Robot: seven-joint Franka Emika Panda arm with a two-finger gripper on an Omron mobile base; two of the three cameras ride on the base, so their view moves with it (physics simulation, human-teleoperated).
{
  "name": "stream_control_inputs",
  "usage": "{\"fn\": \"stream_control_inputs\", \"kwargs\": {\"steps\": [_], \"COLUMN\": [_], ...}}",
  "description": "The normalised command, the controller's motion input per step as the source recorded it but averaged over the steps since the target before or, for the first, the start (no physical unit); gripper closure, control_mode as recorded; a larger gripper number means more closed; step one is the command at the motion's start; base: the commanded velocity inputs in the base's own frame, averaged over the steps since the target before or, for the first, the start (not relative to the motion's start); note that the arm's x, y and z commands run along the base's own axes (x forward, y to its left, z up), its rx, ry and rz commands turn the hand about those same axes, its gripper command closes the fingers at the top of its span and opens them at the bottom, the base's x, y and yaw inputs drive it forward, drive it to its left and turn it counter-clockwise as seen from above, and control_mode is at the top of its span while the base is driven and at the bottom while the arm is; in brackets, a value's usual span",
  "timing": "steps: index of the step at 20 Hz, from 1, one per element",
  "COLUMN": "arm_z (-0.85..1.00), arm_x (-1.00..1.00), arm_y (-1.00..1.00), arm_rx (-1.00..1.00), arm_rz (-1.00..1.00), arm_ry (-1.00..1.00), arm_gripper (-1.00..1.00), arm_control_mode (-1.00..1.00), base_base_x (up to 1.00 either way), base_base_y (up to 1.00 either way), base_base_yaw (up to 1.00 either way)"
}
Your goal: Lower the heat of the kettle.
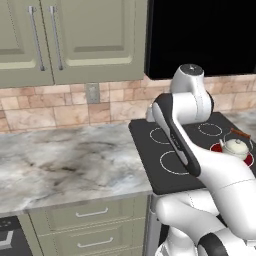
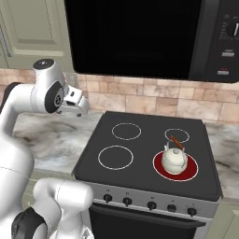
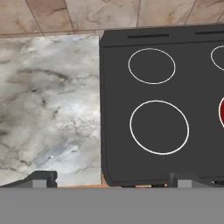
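Observation:
The cream-white kettle (image 2: 174, 159) with its wire handle and brown grip stands on the glowing red front right burner (image 2: 187, 174) of the black stove (image 2: 140, 172). It also appears at the far right as the kettle (image 1: 235, 146). My gripper (image 3: 113, 179) hangs high above the seam between counter and stove, well left of the kettle, and looks down. Its fingertips (image 3: 43, 178) stand far apart with nothing between them, so it is open. The hand (image 2: 74, 105) sits above the stove's left edge. A sliver of the red burner (image 3: 222, 113) shows at the right edge.
A row of several knobs (image 2: 151, 205) runs along the stove's front panel. The other burner rings (image 3: 159, 127) are dark. Marble counter (image 1: 65, 160) stretches to the left over drawers (image 1: 92, 215). A black microwave (image 2: 140, 37) hangs above the stove, beside green cabinets (image 1: 75, 35).

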Motion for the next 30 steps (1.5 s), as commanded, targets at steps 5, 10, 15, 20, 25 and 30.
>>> {"fn": "stream_control_inputs", "kwargs": {"steps": [5,10,15,20,25,30], "arm_z": [-0.21,-0.48,-0.56,-0.61,-0.46,-0.30], "arm_x": [-0.11,-0.37,-0.52,-0.64,-0.68,-0.48], "arm_y": [-0.60,-0.89,-0.74,-0.52,-0.47,-0.52], "arm_rx": [0.06,0.10,0.06,0.00,0.01,0.02], "arm_rz": [-0.09,-0.14,-0.16,-0.18,-0.12,-0.02], "arm_ry": [0.00,0.07,0.09,0.13,0.01,-0.03], "arm_gripper": [-1.00,-1.00,-1.00,-1.00,-1.00,-1.00], "arm_control_mode": [-1.00,-1.00,-1.00,-1.00,-1.00,-1.00], "base_base_x": [0.00,0.00,0.00,0.00,0.00,0.00], "base_base_y": [0.00,0.00,0.00,0.00,0.00,0.00], "base_base_yaw": [0.00,0.00,0.00,0.00,0.00,0.00]}}
